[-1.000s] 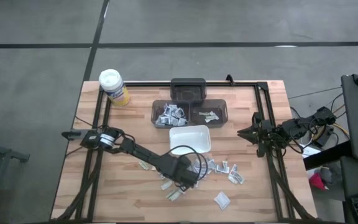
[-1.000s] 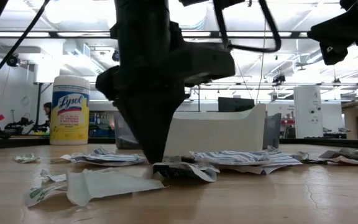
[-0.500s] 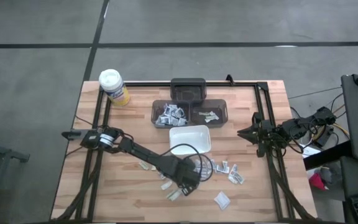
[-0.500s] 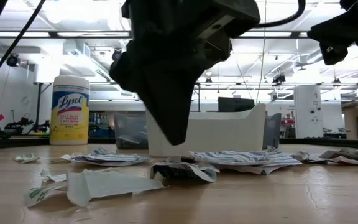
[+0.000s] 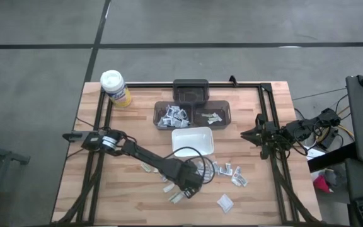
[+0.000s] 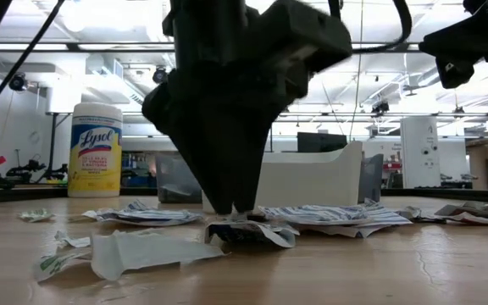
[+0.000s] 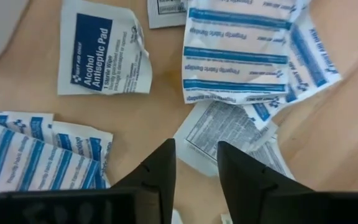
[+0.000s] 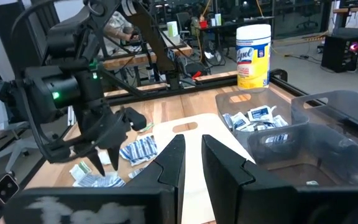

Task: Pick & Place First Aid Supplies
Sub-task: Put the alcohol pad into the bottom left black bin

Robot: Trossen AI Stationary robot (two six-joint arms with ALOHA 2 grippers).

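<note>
White, blue-striped first aid packets lie scattered under the left gripper, its fingers narrowly parted and empty.

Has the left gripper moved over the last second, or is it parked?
Yes. In the low view the left gripper has shifted right toward the white tray, lifted briefly, and come back down over the packets.

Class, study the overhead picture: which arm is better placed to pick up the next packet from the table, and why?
Left. The left gripper hangs directly over the loose packets, fingers parted above one. The right gripper waits at the table's right edge, away from them.
</note>
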